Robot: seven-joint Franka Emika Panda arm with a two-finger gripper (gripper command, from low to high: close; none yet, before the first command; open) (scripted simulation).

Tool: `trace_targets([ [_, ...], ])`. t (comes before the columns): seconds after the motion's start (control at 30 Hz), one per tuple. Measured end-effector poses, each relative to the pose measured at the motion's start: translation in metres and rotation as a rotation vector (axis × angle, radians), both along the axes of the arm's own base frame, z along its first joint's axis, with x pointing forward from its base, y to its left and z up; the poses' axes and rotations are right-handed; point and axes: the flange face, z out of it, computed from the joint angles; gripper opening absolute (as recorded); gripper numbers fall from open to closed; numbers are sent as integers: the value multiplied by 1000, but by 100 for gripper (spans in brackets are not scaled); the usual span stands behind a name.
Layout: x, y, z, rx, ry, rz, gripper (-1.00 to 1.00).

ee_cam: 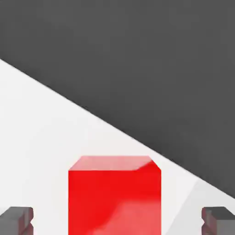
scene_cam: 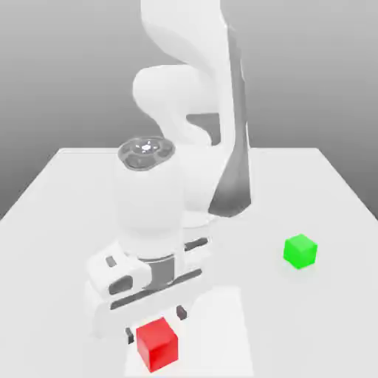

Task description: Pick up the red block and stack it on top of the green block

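Hovering low over the white table (scene_cam: 52, 192), the gripper (scene_cam: 156, 324) has its fingers (ee_cam: 16, 219) spread wide on either side of the red block (scene_cam: 157, 343), clear of its faces. The green block (scene_cam: 300, 251) sits well apart, toward the exterior view's right.

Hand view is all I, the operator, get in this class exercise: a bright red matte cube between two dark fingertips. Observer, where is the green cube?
Observer: The small bright green matte cube sits on the white table, toward the exterior view's right of the red cube.
Operator: Do they touch?
Observer: No, bare table separates them.
Operator: Anything on the green one?
Observer: Nothing; its top face is bare.
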Motion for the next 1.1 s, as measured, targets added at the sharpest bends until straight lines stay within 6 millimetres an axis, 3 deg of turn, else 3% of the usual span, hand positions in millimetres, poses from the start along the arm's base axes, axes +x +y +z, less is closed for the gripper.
trace_targets([
  [0.23,0,0,-1,0,2,0,-100],
  [0.4,-1,5,52,3,2,16,-100],
  [0.53,-31,98,69,32,12,334,-100],
  [0.67,-98,211,81,48,18,783,-100],
  [0.83,-182,266,93,37,14,1205,-100],
  [0.97,-251,295,92,7,6,1533,-100],
  [1.1,-262,300,64,0,4,1596,-100],
])
